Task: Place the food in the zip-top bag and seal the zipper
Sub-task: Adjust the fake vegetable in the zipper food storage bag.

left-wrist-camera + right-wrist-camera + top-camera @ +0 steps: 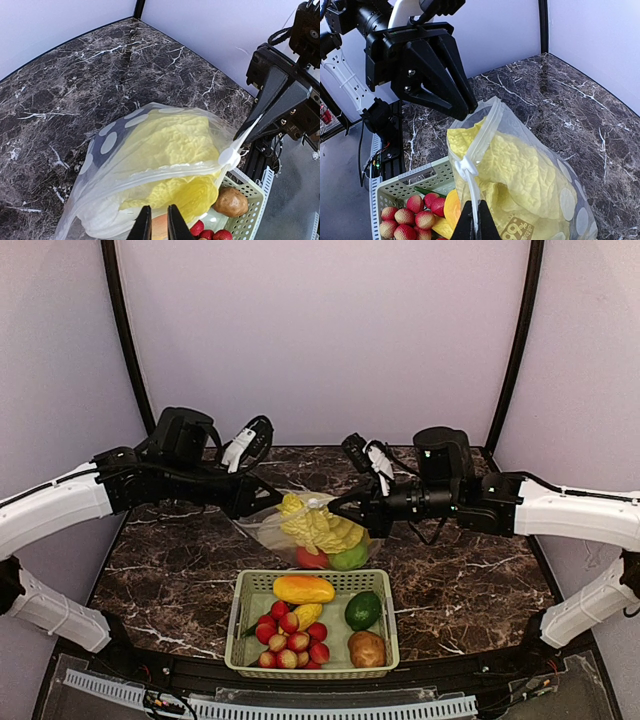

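Two-armed, leaning in from the near edge of a dark marble-patterned table. Stretching first over a pale green slotted basket at the front, loaded with a yellow-orange mango, a dark green avocado, a brown potato and a heap of small red bumpy fruits. Holding up, just behind the basket's far rim, the zip-top bag, clear and printed with white dots, held by the right gripper only. Hovering near the end nearer the left arm with the left gripper, jaws slightly parted and off the plastic. Pinching the opposite end with the right gripper, jaws pressed tight on the rim beside a small white tab. Trailing the zipper as a pale strip from the right fingertips to its free end; not possible to tell whether pressed shut along its length. Cradling inside the bag a large pale yellow napa cabbage, with a red bell pepper and a green apple showing beneath it, close against the basket. Working against a backdrop of black frame posts and pale lilac walls.
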`<move>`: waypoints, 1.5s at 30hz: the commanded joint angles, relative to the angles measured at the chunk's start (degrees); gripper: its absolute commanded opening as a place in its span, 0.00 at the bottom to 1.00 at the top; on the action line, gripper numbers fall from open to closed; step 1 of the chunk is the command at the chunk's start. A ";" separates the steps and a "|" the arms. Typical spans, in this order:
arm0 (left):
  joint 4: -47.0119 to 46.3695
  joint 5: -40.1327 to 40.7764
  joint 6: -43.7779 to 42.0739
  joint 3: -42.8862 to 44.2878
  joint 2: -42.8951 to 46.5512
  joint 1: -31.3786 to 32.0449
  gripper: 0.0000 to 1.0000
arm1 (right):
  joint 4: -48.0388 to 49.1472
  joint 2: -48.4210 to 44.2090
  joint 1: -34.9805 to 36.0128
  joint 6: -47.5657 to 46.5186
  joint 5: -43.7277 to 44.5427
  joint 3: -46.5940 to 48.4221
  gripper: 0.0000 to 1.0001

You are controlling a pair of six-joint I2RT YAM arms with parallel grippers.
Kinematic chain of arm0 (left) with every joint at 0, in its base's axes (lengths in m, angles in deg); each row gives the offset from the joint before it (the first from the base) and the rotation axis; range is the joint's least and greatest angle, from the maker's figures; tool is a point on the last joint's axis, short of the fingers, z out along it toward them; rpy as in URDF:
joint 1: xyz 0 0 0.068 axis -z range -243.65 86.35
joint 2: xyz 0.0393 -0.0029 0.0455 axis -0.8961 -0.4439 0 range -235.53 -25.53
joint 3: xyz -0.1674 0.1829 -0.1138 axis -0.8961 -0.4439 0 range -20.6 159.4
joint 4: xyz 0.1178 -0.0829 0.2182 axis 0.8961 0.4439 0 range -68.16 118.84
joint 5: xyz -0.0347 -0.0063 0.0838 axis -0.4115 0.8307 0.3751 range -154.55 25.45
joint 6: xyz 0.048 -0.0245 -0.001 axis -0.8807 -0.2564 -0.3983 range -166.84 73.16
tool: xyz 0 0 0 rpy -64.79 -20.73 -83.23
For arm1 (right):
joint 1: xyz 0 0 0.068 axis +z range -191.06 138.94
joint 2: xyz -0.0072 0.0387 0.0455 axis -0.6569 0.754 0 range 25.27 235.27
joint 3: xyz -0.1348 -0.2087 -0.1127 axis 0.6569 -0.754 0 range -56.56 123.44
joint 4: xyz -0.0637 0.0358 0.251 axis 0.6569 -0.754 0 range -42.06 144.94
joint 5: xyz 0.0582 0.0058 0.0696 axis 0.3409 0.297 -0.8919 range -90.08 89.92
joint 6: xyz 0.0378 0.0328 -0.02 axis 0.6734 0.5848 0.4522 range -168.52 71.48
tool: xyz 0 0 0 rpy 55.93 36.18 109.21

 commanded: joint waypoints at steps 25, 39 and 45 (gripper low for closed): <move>-15.18 -12.11 7.59 -2.49 -10.22 1.73 0.03 | 3.45 -0.44 -0.18 2.03 3.58 0.24 0.00; -17.19 -5.42 7.77 -1.74 -13.27 4.27 0.06 | 5.46 -0.10 -0.34 5.70 7.55 -0.93 0.00; -16.40 -1.96 7.39 -1.75 -11.70 4.30 0.09 | 5.39 -1.00 -0.38 6.00 8.77 -1.64 0.00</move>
